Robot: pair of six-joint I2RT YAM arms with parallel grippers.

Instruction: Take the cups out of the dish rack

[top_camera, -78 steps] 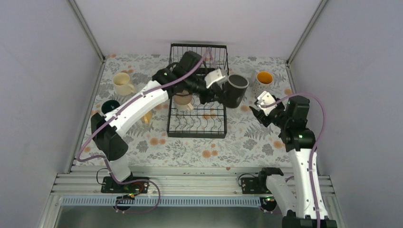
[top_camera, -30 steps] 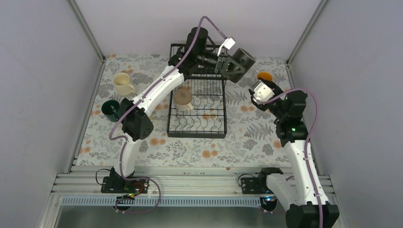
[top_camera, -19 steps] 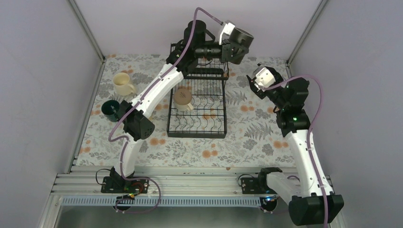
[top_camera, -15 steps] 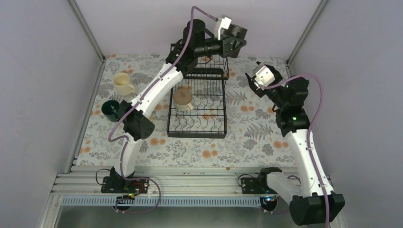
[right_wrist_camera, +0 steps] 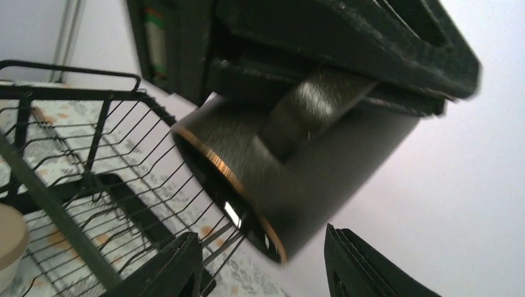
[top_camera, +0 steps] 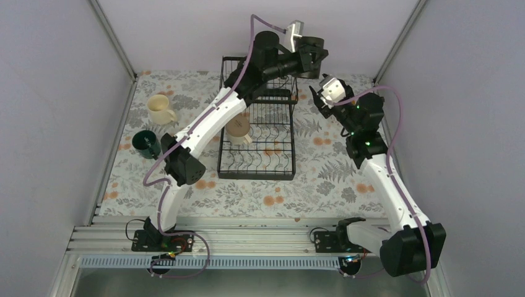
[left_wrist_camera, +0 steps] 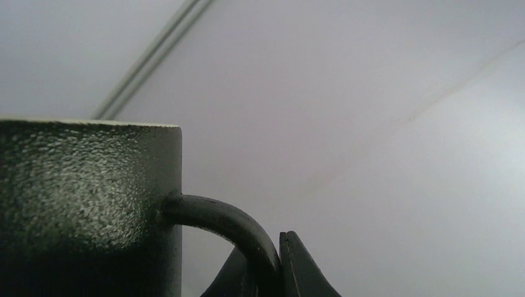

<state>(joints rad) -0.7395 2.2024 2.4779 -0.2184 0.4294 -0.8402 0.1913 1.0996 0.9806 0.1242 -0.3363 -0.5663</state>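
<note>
My left gripper (top_camera: 305,60) is shut on the handle (left_wrist_camera: 230,223) of the black mug (top_camera: 312,44) and holds it high above the back of the black wire dish rack (top_camera: 257,162). In the left wrist view the mug (left_wrist_camera: 86,204) fills the left side. My right gripper (top_camera: 317,99) is open just below and right of that mug. In the right wrist view the mug (right_wrist_camera: 322,173) hangs mouth-down between my open fingers (right_wrist_camera: 179,269). A tan mug (top_camera: 238,129) sits in the rack. The cream mug (top_camera: 161,109) and dark green mug (top_camera: 144,142) stand on the table at left.
The rack's raised basket (right_wrist_camera: 74,117) is just left of my right gripper. The enclosure's back wall (top_camera: 247,25) is close behind the lifted mug. The floral tablecloth (top_camera: 322,179) covers the table. The orange-yellow mug is hidden behind my right arm.
My left arm has lifted the black mug from beside the rack up to the back wall. My right gripper has risen and moved left toward the mug, covering the orange-yellow mug.
</note>
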